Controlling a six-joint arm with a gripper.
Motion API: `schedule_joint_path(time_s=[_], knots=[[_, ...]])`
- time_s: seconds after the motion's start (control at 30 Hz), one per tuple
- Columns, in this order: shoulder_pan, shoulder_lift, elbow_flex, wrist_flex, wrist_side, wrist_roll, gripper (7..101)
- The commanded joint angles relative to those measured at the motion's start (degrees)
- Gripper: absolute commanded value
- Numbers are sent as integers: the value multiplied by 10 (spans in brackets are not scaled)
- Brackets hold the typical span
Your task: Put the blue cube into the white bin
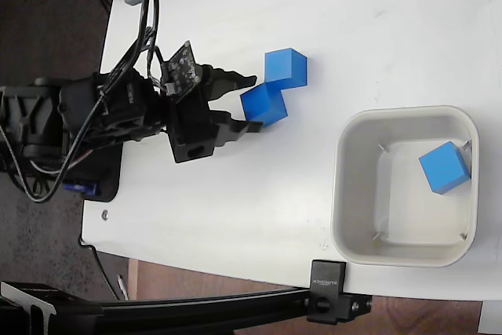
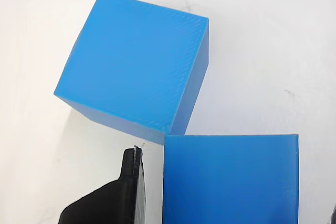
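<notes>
Three cubes are showing: the pincer (image 1: 252, 102), left of the white bin (image 1: 405, 186), is straddling the blue cube (image 1: 263, 105), fingers spread, not yet clamped, so I judge grasping is underway; closing comes next. Turned diagonal to the bin, it has no long axis. Another cube (image 1: 285, 67) is touching it; a third (image 1: 445, 167) is lying inside the bin.

Small matte bright-blue cube (image 1: 263, 105) (image 2: 231, 179): flat on the white tabletop, between the two black fingers, one corner touching a second identical blue cube (image 1: 285, 67) (image 2: 137, 64) that sits turned at an angle to it. Third identical blue cube (image 1: 445, 167): inside the squarish off-white plastic bin (image 1: 351, 234), tilted, against the right wall in the fixed view. Bin: upright, rounded corners, thick rim, sloping walls, well apart from the cube pair.
</notes>
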State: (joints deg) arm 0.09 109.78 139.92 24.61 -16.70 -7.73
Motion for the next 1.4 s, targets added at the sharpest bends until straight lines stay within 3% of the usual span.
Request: schedule_joint_path(time_s=[0.03, 0.6, 0.73, 0.83, 0.93, 1.1, 1.4], knots=[[-3, 12, -7, -19, -2, 3, 935], [-4, -26, 3, -66, -10, 6, 901], [-5, -18, 8, -65, 7, 6, 739], [-11, -8, 9, -56, 28, 6, 548], [-14, 6, 11, -47, 47, 5, 449], [-12, 41, 20, -28, 72, 6, 349], [13, 119, -23, 68, 76, -4, 339]])
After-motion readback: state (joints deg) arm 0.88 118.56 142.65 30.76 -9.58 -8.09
